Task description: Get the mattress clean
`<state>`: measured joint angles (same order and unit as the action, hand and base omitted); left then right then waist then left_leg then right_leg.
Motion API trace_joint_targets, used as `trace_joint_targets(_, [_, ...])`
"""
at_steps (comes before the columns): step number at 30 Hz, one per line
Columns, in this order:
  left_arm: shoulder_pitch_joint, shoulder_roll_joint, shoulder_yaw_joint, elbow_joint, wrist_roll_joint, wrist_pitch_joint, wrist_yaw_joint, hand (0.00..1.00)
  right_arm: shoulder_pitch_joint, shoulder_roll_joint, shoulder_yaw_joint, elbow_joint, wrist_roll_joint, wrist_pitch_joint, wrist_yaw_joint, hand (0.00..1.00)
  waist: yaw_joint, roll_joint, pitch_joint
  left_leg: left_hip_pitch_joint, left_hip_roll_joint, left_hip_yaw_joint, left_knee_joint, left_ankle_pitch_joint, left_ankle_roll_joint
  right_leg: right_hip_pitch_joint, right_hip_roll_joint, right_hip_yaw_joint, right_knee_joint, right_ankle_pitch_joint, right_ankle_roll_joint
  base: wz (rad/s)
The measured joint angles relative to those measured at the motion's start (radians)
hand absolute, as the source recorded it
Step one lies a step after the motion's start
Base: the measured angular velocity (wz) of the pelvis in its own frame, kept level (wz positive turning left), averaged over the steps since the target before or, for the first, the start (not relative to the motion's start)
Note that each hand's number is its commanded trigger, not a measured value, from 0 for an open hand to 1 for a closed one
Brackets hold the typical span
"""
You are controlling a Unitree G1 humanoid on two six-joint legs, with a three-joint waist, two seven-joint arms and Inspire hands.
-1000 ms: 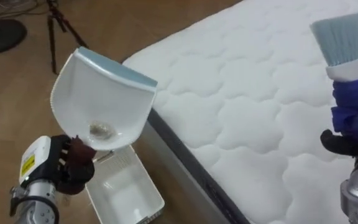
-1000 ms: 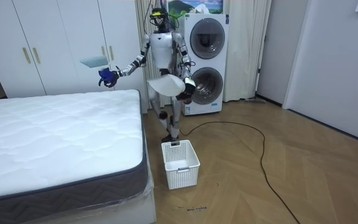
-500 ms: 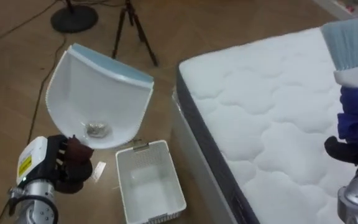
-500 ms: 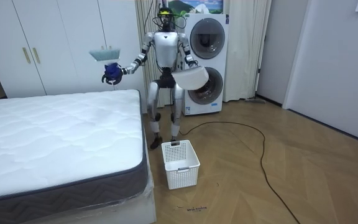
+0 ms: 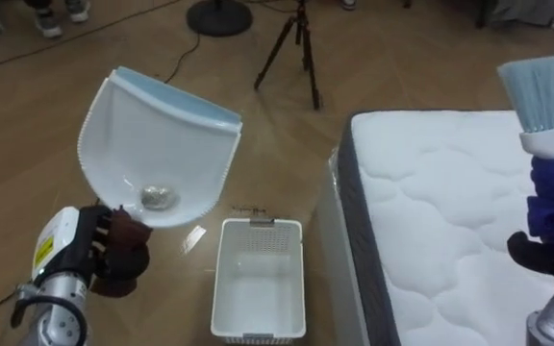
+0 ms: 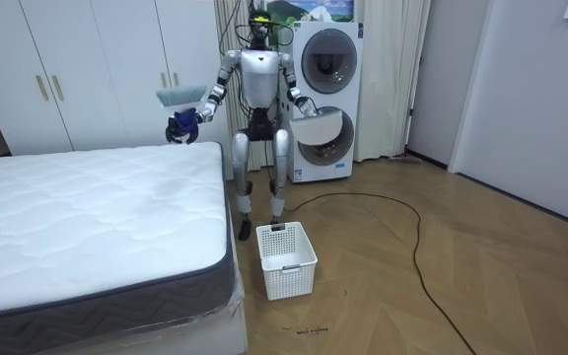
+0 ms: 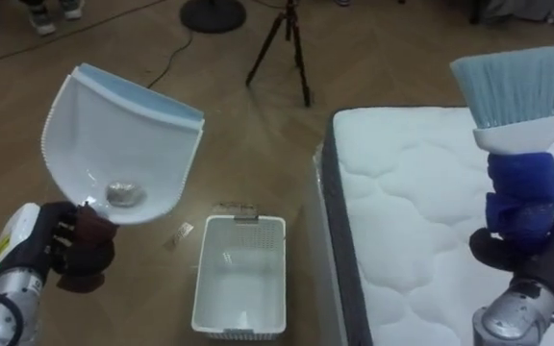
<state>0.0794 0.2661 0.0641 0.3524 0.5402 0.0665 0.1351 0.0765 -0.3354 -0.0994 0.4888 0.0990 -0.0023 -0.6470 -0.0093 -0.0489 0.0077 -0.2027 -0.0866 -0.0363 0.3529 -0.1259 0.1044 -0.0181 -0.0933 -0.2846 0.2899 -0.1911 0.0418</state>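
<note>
Wood floor point(image 5: 27, 115) carries a basket point(image 5: 258, 288) beside the quilted mattress point(image 5: 450, 192); left hand point(image 5: 113, 255) grips dustpan point(image 5: 152, 144), right hand point(image 5: 539, 252) brush point(image 5: 546, 91).

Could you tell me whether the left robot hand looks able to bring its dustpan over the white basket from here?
Probably yes: the left robot hand holds the dustpan raised just to the left of the basket, whose top is open, and nothing stands between them.

Left of frame, the dustpan point(image 5: 157, 144) is white with a pale blue lip, a grey scrap point(image 5: 159, 198) inside. Upper right, the brush point(image 7: 513, 96) has pale blue bristles, a white collar and a deep blue handle. The mattress point(image 5: 431, 221) is white, quilted in wavy cells, grey-edged. Lower centre, the basket point(image 5: 221, 288) is white; the floor point(image 5: 27, 106) is brown wood.
</note>
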Motion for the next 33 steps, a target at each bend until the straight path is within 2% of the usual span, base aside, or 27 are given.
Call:
trace_joint_targets(4, [-0.001, 0.003, 0.001, 0.001, 0.002, 0.001, 0.001, 1.00, 0.001, 0.001, 0.000, 0.001, 0.017, 0.002, 0.000, 0.00, 0.005, 0.010, 0.0030, -0.056, 0.007, -0.039, 0.094, -0.054, -0.007, -0.010, 0.024, 0.012, 0.014, -0.024, -0.003, 0.22])
trace_joint_targets(8, [-0.004, 0.003, -0.001, 0.014, 0.012, 0.007, 0.001, 1.00, -0.002, 0.001, 0.000, 0.022, 0.017, 0.001, 0.011, 0.00, 0.013, 0.016, 0.0070, -0.081, 0.005, -0.054, 0.138, -0.074, -0.009, -0.032, 0.024, 0.016, 0.061, -0.052, -0.005, 0.17])
trace_joint_targets(10, [-0.015, 0.019, -0.001, 0.060, 0.012, 0.007, 0.004, 1.00, -0.017, -0.001, 0.000, 0.054, 0.017, 0.000, 0.026, 0.00, 0.016, 0.024, 0.0140, -0.092, 0.005, -0.053, 0.168, -0.089, -0.011, -0.045, 0.024, 0.041, 0.098, -0.076, -0.007, 0.00])
trace_joint_targets(11, [-0.019, 0.025, -0.001, 0.069, 0.013, 0.007, 0.004, 1.00, -0.019, -0.001, 0.000, 0.060, 0.017, 0.000, 0.027, 0.00, 0.015, 0.025, 0.0138, -0.101, 0.005, -0.053, 0.178, -0.095, -0.012, -0.053, 0.024, 0.040, 0.107, -0.084, -0.008, 0.08])
trace_joint_targets(14, [-0.055, 0.036, -0.002, 0.122, 0.020, 0.008, 0.009, 1.00, -0.020, -0.001, 0.002, 0.092, 0.004, -0.001, 0.027, 0.00, 0.014, 0.034, 0.0173, -0.143, 0.005, -0.066, 0.201, -0.097, -0.017, -0.104, 0.024, 0.042, 0.148, -0.101, -0.014, 0.09])
trace_joint_targets(17, [-0.087, 0.040, -0.002, 0.167, 0.023, 0.008, 0.010, 1.00, -0.021, -0.001, 0.001, 0.098, 0.005, -0.001, 0.026, 0.00, 0.008, 0.042, 0.0203, -0.188, 0.002, -0.069, 0.202, -0.084, -0.026, -0.158, 0.019, 0.043, 0.185, -0.107, -0.022, 0.03])
trace_joint_targets(20, [-0.163, 0.083, -0.023, 0.255, 0.060, 0.009, 0.010, 1.00, -0.042, -0.001, 0.002, 0.135, 0.000, -0.001, 0.026, 0.00, -0.018, 0.047, 0.0235, -0.235, 0.004, -0.055, 0.203, -0.062, -0.032, -0.210, 0.010, 0.032, 0.212, -0.117, -0.032, 0.16])
trace_joint_targets(22, [-0.234, 0.131, -0.060, 0.309, 0.082, 0.009, 0.011, 1.00, -0.055, -0.003, 0.000, 0.155, -0.004, -0.004, 0.026, 0.00, -0.056, 0.060, 0.0264, -0.274, 0.022, -0.007, 0.203, -0.050, -0.026, -0.244, 0.005, 0.020, 0.229, -0.129, -0.034, 0.32])
trace_joint_targets(24, [-0.278, 0.168, -0.085, 0.330, 0.082, 0.006, 0.013, 1.00, -0.078, -0.005, 0.001, 0.182, -0.009, -0.005, 0.026, 0.00, -0.058, 0.067, 0.0294, -0.301, 0.024, 0.008, 0.211, -0.049, -0.024, -0.289, 0.003, 0.039, 0.264, -0.136, -0.035, -0.03])
trace_joint_targets(25, [-0.307, 0.191, -0.111, 0.341, 0.089, 0.006, 0.015, 1.00, -0.094, -0.010, 0.002, 0.201, -0.009, -0.012, 0.026, 0.00, -0.066, 0.079, 0.0360, -0.320, 0.021, 0.007, 0.221, -0.049, -0.023, -0.314, -0.003, 0.040, 0.286, -0.140, -0.035, -0.09])
trace_joint_targets(26, [-0.322, 0.200, -0.123, 0.349, 0.096, 0.005, 0.015, 1.00, -0.100, -0.013, 0.002, 0.211, -0.009, -0.014, 0.026, 0.00, -0.070, 0.085, 0.0370, -0.330, 0.019, 0.009, 0.223, -0.048, -0.022, -0.327, -0.008, 0.040, 0.301, -0.142, -0.035, -0.05])
trace_joint_targets(28, [-0.372, 0.242, -0.170, 0.383, 0.121, -0.007, 0.018, 1.00, -0.097, -0.015, 0.017, 0.225, -0.015, -0.015, 0.027, 0.00, -0.073, 0.094, 0.0380, -0.351, 0.016, 0.038, 0.228, -0.048, -0.019, -0.372, -0.028, 0.056, 0.352, -0.158, -0.035, -0.11])
trace_joint_targets(29, [-0.379, 0.251, -0.182, 0.390, 0.129, -0.007, 0.022, 1.00, -0.097, -0.015, 0.026, 0.230, -0.017, -0.015, 0.027, 0.00, -0.076, 0.095, 0.0377, -0.355, 0.014, 0.044, 0.230, -0.049, -0.017, -0.383, -0.030, 0.064, 0.364, -0.163, -0.033, -0.09])
trace_joint_targets(31, [-0.412, 0.271, -0.212, 0.409, 0.156, -0.007, 0.034, 1.00, -0.099, -0.017, 0.049, 0.237, -0.026, -0.016, 0.027, 0.00, -0.102, 0.119, 0.0409, -0.385, 0.022, 0.087, 0.249, -0.054, -0.009, -0.413, -0.043, 0.064, 0.398, -0.180, -0.034, 0.09])
trace_joint_targets(33, [-0.436, 0.276, -0.230, 0.422, 0.180, -0.009, 0.037, 1.00, -0.100, -0.017, 0.059, 0.254, -0.026, -0.016, 0.028, 0.00, -0.109, 0.128, 0.0413, -0.398, 0.029, 0.116, 0.259, -0.057, -0.003, -0.437, -0.047, 0.082, 0.422, -0.192, -0.030, 0.02])
